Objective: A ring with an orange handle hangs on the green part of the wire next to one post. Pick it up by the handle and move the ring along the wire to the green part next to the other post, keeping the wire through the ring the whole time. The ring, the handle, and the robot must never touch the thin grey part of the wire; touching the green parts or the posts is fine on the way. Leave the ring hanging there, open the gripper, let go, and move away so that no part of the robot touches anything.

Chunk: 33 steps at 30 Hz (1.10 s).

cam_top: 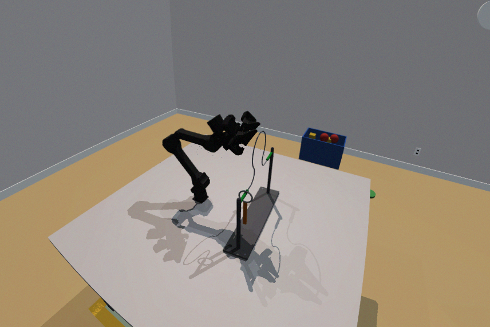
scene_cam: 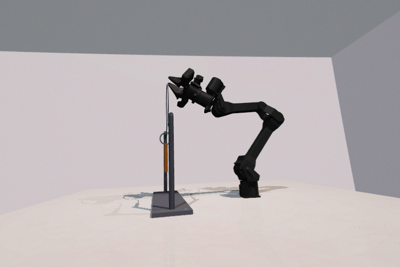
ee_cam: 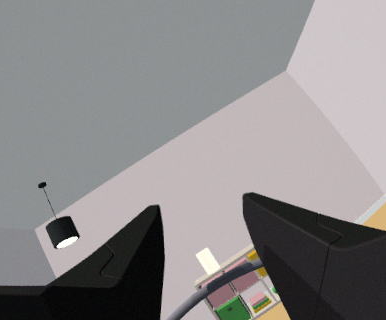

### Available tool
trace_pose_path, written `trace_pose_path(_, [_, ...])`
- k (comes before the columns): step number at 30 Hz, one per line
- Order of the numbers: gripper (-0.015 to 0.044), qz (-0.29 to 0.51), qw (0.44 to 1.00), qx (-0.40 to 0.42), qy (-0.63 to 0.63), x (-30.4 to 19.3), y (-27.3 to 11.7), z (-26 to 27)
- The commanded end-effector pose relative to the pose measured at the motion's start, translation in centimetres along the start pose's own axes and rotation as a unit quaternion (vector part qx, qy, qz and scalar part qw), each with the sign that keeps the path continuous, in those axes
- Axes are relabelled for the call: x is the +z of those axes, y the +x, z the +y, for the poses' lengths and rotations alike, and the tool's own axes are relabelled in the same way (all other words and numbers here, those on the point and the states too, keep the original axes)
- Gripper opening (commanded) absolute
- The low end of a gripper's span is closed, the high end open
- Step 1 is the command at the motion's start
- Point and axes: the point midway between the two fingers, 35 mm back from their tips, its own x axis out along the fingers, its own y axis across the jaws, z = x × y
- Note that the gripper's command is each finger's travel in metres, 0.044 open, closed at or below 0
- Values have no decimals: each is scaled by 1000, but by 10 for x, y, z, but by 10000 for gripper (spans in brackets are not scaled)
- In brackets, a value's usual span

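The ring [cam_top: 251, 197] [scene_cam: 160, 138] hangs around the green part [cam_top: 243, 196] beside the post [cam_top: 238, 224] nearer the top camera. Its orange handle [cam_top: 245, 213] [scene_cam: 165, 158] points down. The other green part [cam_top: 269, 156] is at the far post [cam_top: 269, 174] [scene_cam: 171, 167]. The thin grey wire [cam_top: 253, 157] [scene_cam: 167, 102] [ee_cam: 195, 299] rises in a tall loop between them. My gripper [cam_top: 257, 127] [scene_cam: 168, 80] [ee_cam: 202, 209] is partly open and empty, high above the handle, beside the top of the loop. In the wrist view the wire passes behind the right finger; whether they touch is unclear.
Both posts stand on a dark base plate [cam_top: 259, 212] [scene_cam: 164, 201] on the white table [cam_top: 324, 212]. A blue box [cam_top: 321, 153] with balls and blocks stands on the floor beyond the table. A shelf and a hanging lamp [ee_cam: 62, 231] show in the wrist view.
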Motion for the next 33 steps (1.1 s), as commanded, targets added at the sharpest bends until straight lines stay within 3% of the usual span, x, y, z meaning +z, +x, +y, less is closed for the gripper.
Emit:
trace_pose_path(1, [160,-6,1000,-28,-4,5,7,-24])
trace_pose_path(10, [160,-13,997,-80,-18,13,11,-74])
trace_pose_path(18, [160,38,988,-112,-99,-7,6,-132])
trace_pose_path(33, [160,168,949,-168,-208,-43,-50,-256])
